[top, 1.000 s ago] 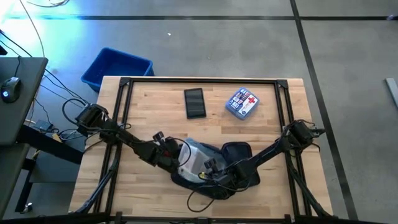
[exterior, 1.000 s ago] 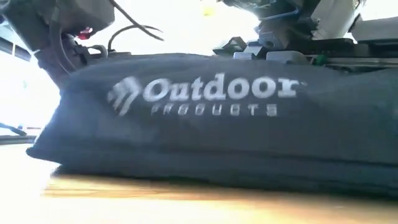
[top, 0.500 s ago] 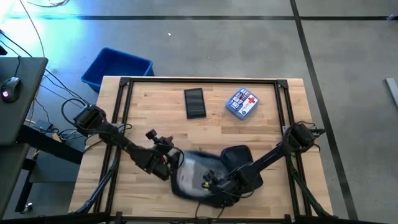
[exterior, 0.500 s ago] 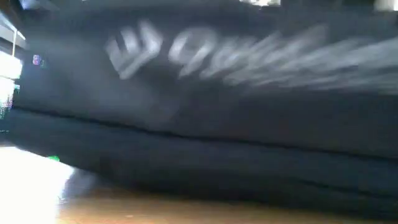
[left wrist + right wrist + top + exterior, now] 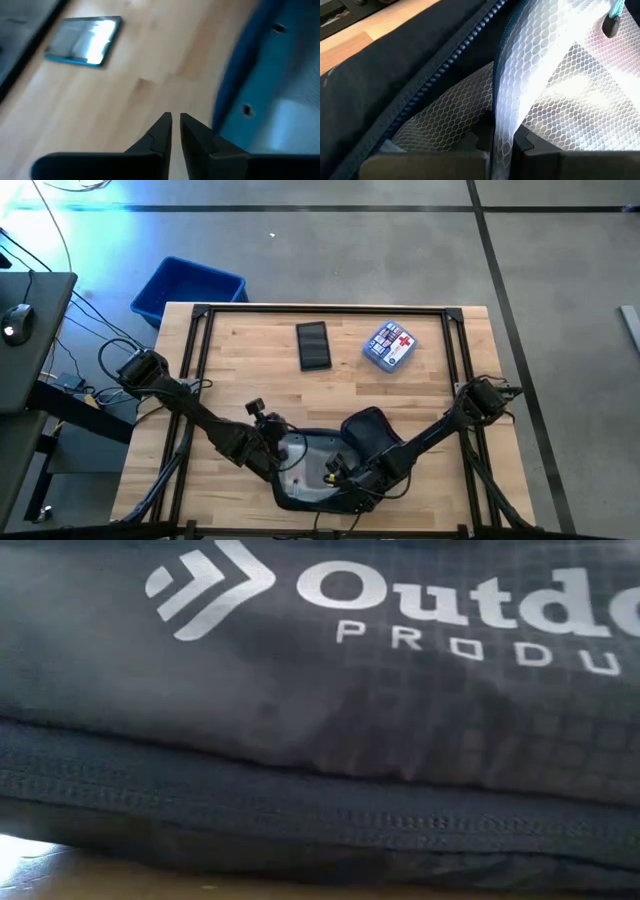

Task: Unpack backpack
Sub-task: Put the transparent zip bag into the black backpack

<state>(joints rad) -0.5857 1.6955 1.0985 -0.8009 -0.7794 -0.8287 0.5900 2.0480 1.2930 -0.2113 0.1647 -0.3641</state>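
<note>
The right tool [image 5: 502, 142] stays out of it, clamped on the backpack's [image 5: 330, 470] white mesh lining [image 5: 560, 100]; beside it the left tool [image 5: 175, 125] hovers, fingers slightly apart and empty. Best practice: hold the lining taut while the left reaches inside.

The backpack [image 5: 340, 465] is a dark navy, nearly black soft fabric bag lying flat at the near middle of the counter [image 5: 240, 370]. It lies unzipped, its flap folded back and its pale mesh lining [image 5: 555, 100] exposed. White "Outdoor Products" lettering [image 5: 450, 600] marks its grid-textured side.
</note>
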